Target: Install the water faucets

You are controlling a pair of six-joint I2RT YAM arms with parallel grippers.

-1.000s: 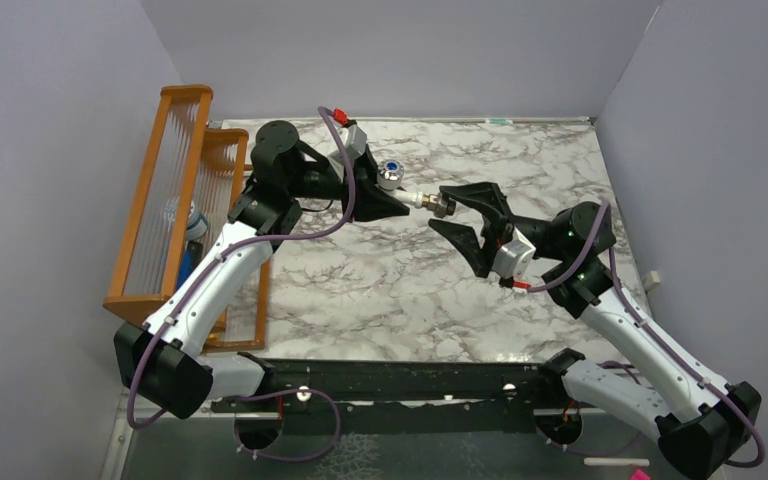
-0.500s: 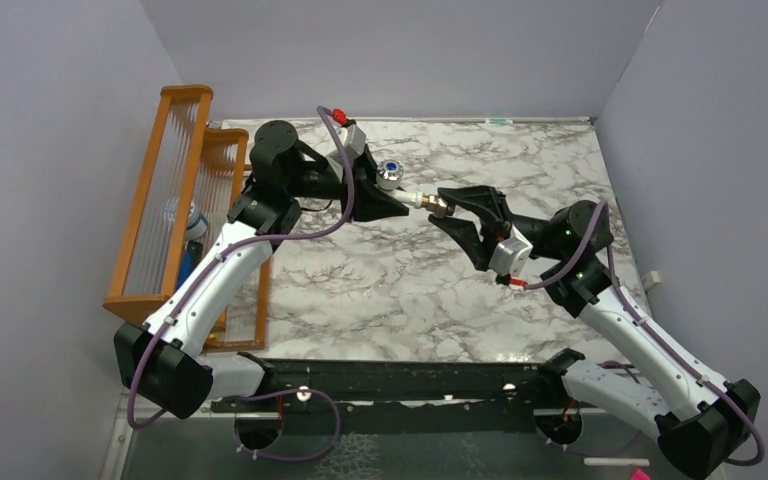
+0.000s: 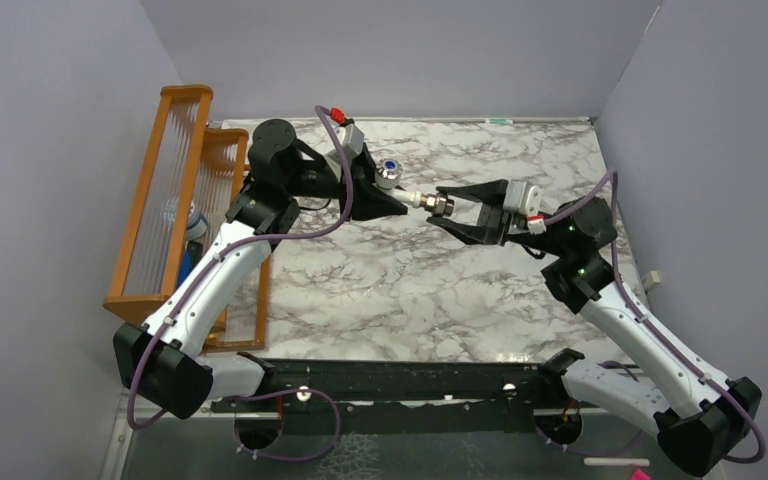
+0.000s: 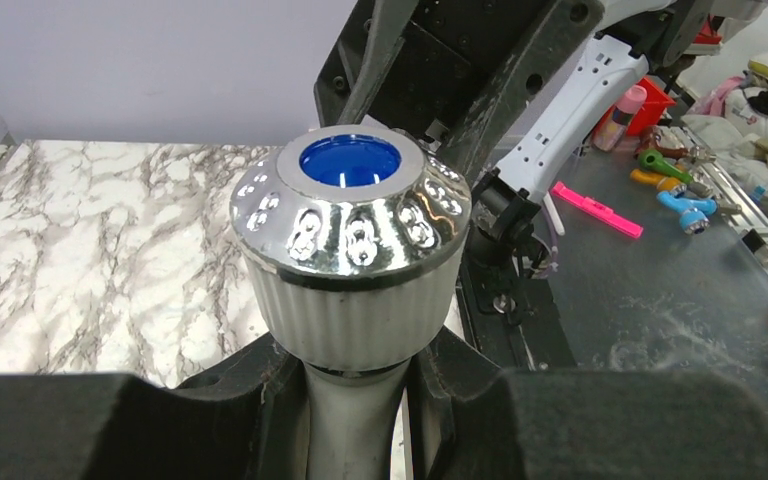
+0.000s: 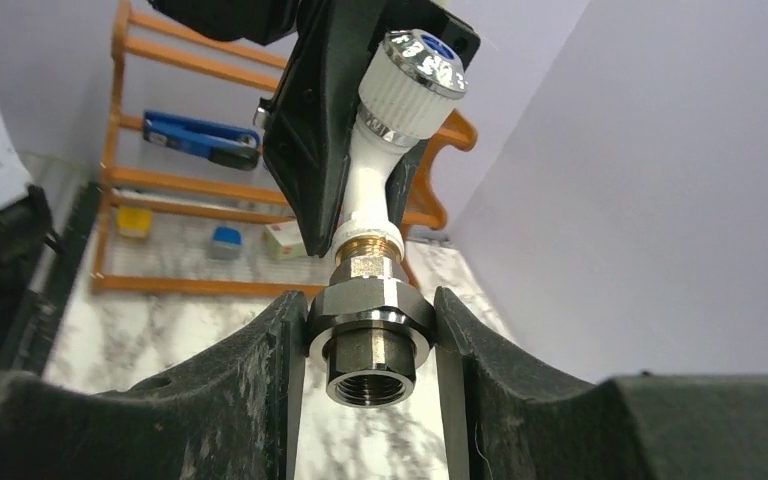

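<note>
A white water faucet (image 3: 400, 185) with a silvery knob (image 4: 350, 205) and blue centre dot is held above the marble table (image 3: 410, 290). My left gripper (image 3: 385, 198) is shut on its white stem (image 4: 352, 420) just under the knob. A grey metal nut-like fitting (image 5: 370, 330) sits on the faucet's brass threaded end (image 5: 365, 245). My right gripper (image 5: 370, 345) is shut on that fitting (image 3: 441, 206), one finger on each side of its hexagon, its threaded hole facing the right wrist camera.
A wooden rack (image 3: 175, 200) stands along the table's left edge, with a blue tool (image 5: 200, 138) and small items in it. Grey walls close in the back and both sides. Tools lie on a bench (image 4: 660, 180) beyond the table.
The right gripper has closed onto the fitting and turned a little, so its white camera box moved from the near side of the wrist toward the far side. The left arm and faucet stayed put.
</note>
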